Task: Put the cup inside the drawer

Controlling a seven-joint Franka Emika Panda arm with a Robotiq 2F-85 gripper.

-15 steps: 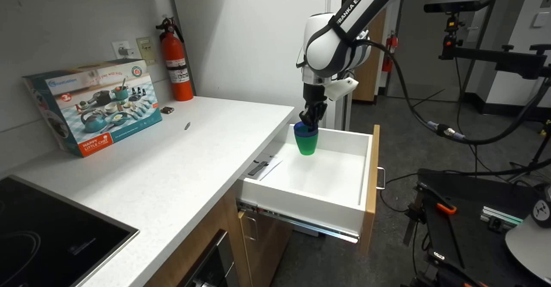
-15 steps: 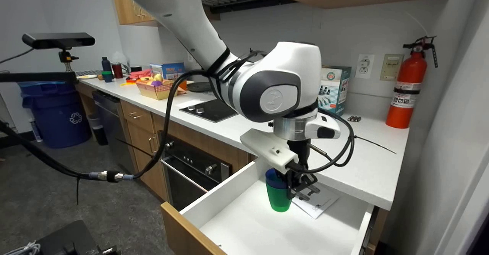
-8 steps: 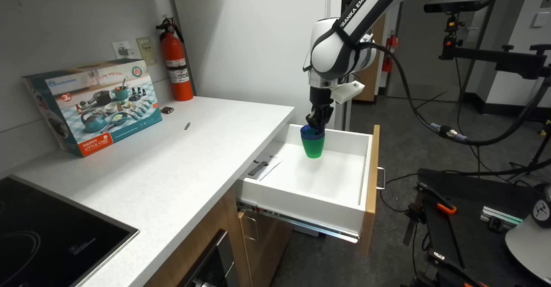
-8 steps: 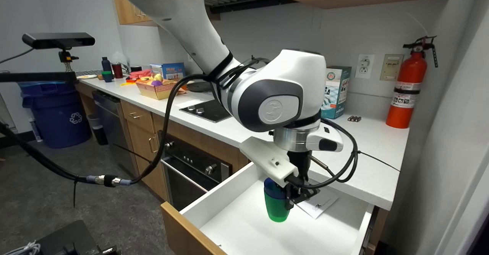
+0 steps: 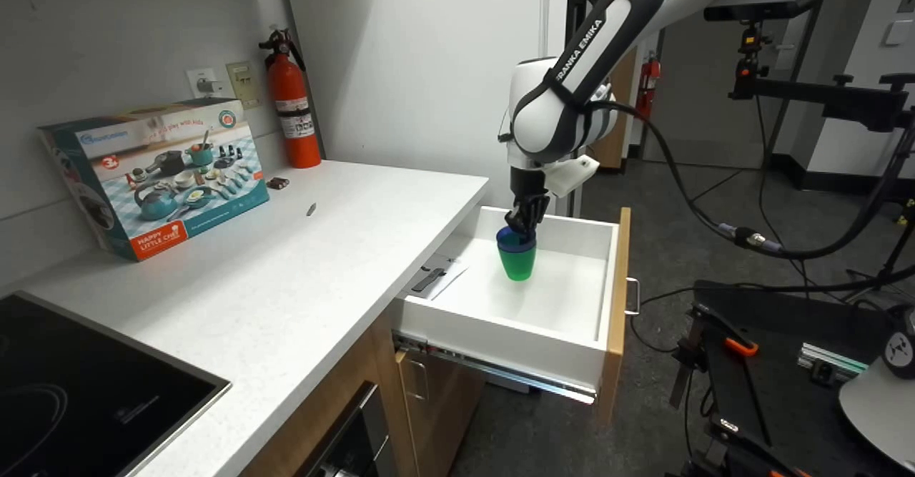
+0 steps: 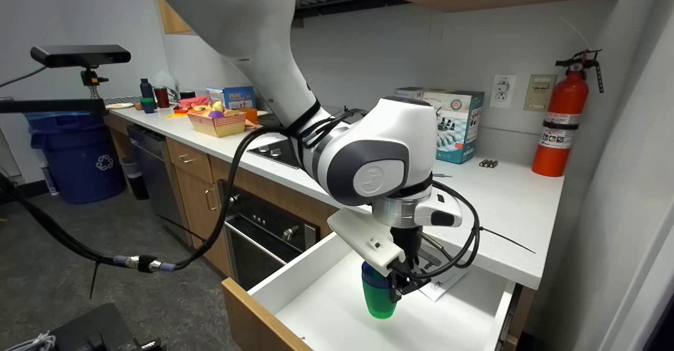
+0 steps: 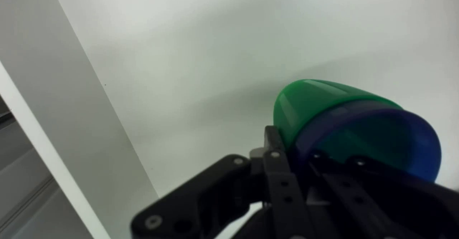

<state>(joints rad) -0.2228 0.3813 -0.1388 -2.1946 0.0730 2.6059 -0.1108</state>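
Note:
The cup [image 5: 517, 264], blue at the top and green below, hangs slightly tilted inside the open drawer [image 5: 565, 305]. It also shows in an exterior view [image 6: 379, 301] and in the wrist view [image 7: 304, 106]. My gripper [image 7: 292, 149] is shut on the cup's rim, one finger outside the wall and one inside the mouth. The gripper shows in both exterior views [image 5: 526, 232] [image 6: 399, 289], partly hidden by the cup. The drawer's white floor [image 6: 337, 317] lies below the cup. I cannot tell whether the cup's bottom touches it.
A paper [image 5: 447, 277] with a dark flat item lies at the drawer's inner end. The white countertop [image 5: 343, 227] edge overhangs that end. The wood front panel [image 5: 616, 305] closes the outer end. A toy box [image 5: 164, 176] and a fire extinguisher [image 5: 292, 105] stand on the counter.
The arm has lowered with the cup in the gripper, so the cup sits deeper in the drawer. It also shifted slightly toward the drawer's front panel. The gripper has stayed shut on the rim.

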